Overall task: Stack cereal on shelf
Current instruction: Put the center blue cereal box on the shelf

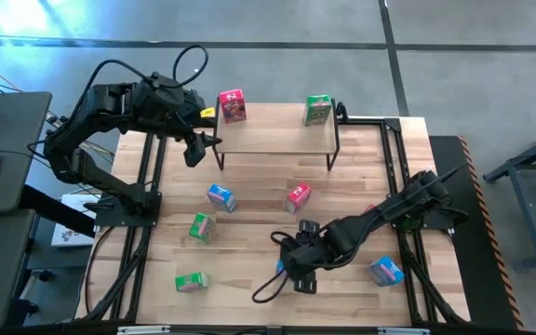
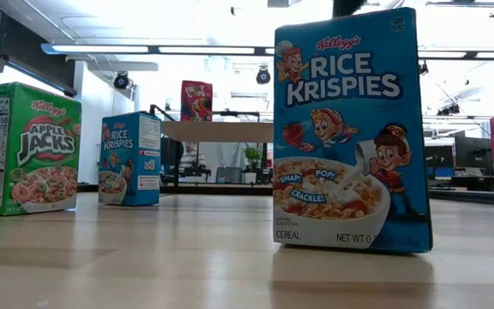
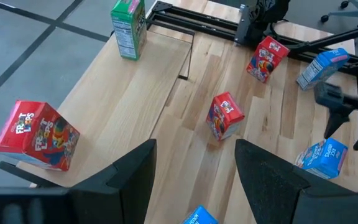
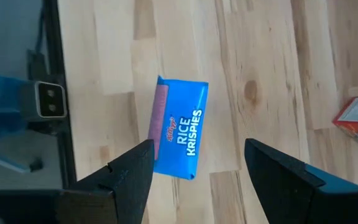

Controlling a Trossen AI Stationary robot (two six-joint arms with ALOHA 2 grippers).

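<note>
The shelf [image 1: 277,136] stands at the table's far side, with a red cereal box [image 1: 233,105] and a green one [image 1: 317,110] upright on its top. Near the table's front edge a blue Rice Krispies box [image 4: 178,137] stands upright on its base. My right gripper [image 4: 199,149] hangs open above it and points steeply down, touching nothing. In the high view that gripper [image 1: 298,277] hides most of the box. My left gripper [image 1: 194,149] waits open, raised beside the shelf's left end.
Loose boxes lie on the table: blue [image 1: 220,196], red [image 1: 298,196], green [image 1: 201,226], green [image 1: 192,281] and blue [image 1: 385,271]. Black frame rails [image 1: 394,167] run along both sides. Bare wood lies between the shelf's two boxes.
</note>
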